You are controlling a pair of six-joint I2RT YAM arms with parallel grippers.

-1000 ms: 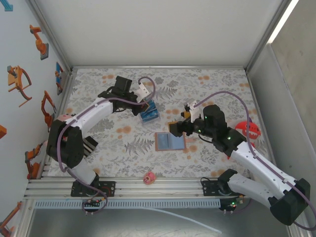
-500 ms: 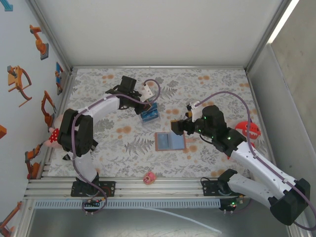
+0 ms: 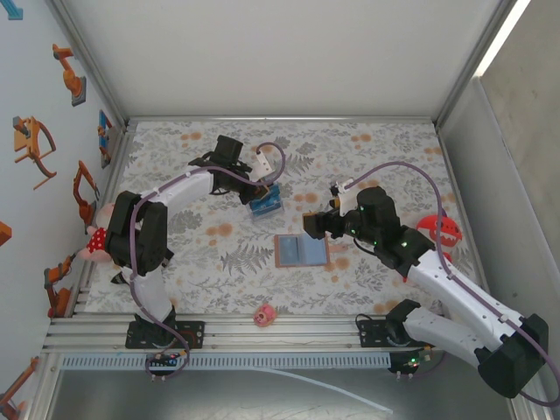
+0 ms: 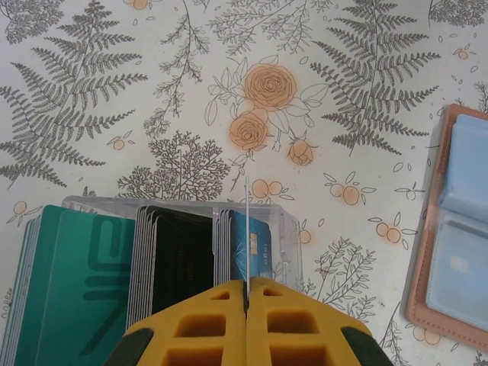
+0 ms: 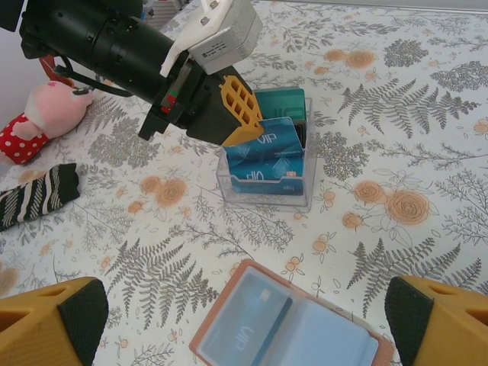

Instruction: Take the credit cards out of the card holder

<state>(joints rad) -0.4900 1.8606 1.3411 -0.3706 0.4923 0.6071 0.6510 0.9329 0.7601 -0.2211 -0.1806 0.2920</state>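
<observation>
Top view, hazard: the left gripper (image 3: 261, 186) hangs right over the clear plastic box of upright cards (image 3: 265, 203). A skewed descent could catch the stored cards and tip them.
Top view, pose: the left arm reaches toward 2 o'clock with its wrist bent down over the box. The right arm stretches toward 11 o'clock, and the right gripper (image 3: 313, 226) hovers at the 12 o'clock edge of the card holder.
Top view, task item: the open tan-brown leather-like folding card holder (image 3: 302, 251) lies flat at 5 o'clock from the box.
Left wrist, hazard: letting go off-centre would likely drop the card onto its neighbours' top edges, not between them.
Left wrist, pincer: the yellow fingers are clenched on a thin blue credit card (image 4: 246, 221), seen edge-on as a pale line pointing to 12 o'clock. Teal credit cards (image 4: 69, 282) stand at 9 o'clock of it.
Right wrist, hazard: one blue card in the pocket (image 5: 255, 303) remains to be drawn out. Nothing pins the holder, so a pull may drag the whole thing.
Right wrist, pincer: released — yellow fingers (image 5: 57, 316) spread wide at 7 and 5 o'clock, nothing held.
</observation>
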